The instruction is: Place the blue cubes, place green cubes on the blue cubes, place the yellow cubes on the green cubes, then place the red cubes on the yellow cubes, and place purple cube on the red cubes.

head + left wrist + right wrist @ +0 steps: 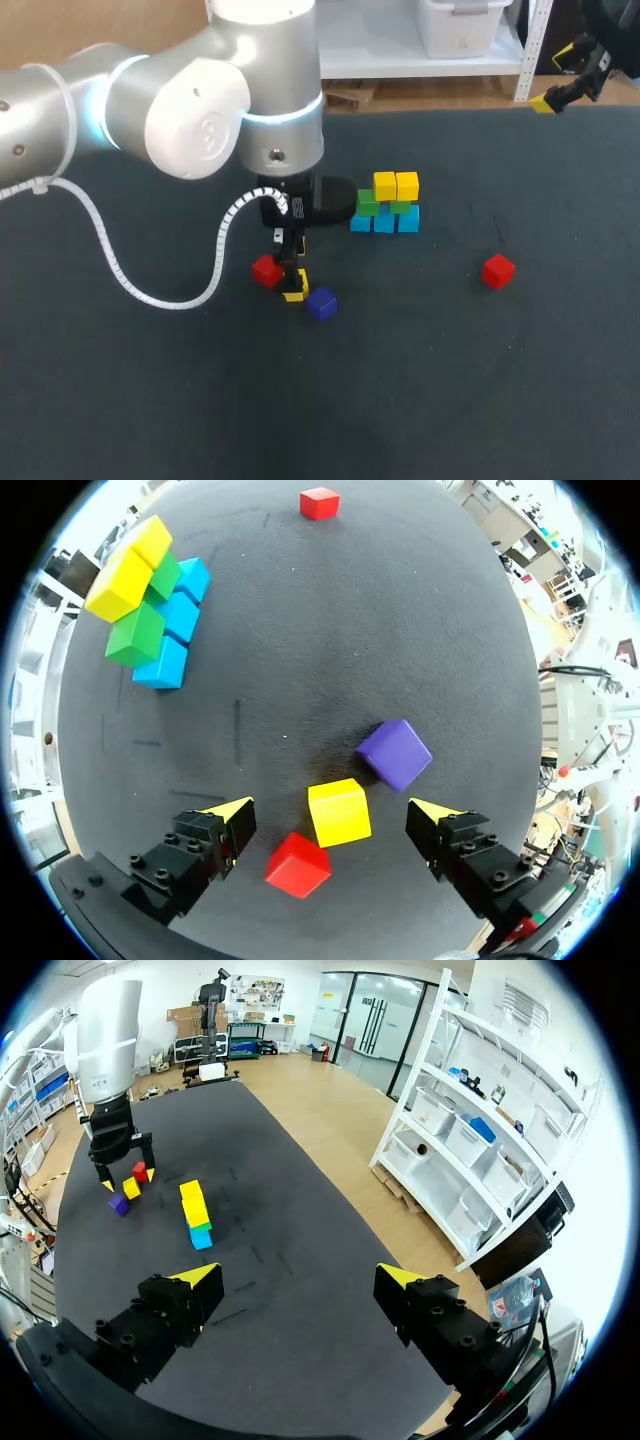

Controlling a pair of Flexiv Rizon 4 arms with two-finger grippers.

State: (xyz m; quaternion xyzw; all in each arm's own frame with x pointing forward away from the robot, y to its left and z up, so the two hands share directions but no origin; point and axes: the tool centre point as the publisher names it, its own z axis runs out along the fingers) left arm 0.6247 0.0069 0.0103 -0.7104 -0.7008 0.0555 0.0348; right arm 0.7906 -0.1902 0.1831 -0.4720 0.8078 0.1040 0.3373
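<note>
A loose yellow cube [338, 813] lies on the dark table between the spread fingers of my open left gripper [332, 818], untouched by either. A red cube [297, 864] sits just beside it, nearer the wrist, and a purple cube [394, 754] just ahead. In the head view the left gripper [293, 283] points down over these, between the red cube [266, 271] and the purple cube [321, 304]. The stack [385, 205] has blue cubes [384, 222] below, green cubes [368, 203] on them and yellow cubes [396, 185] on top. A second red cube [497, 270] lies alone at the right. My right gripper [556, 80] hangs open and empty at the far right corner.
The left arm's white cable [150, 290] loops over the table at the left. From the right gripper [298, 1280] the stack [195, 1215] and the left arm [110, 1110] show far ahead across bare table [300, 1230].
</note>
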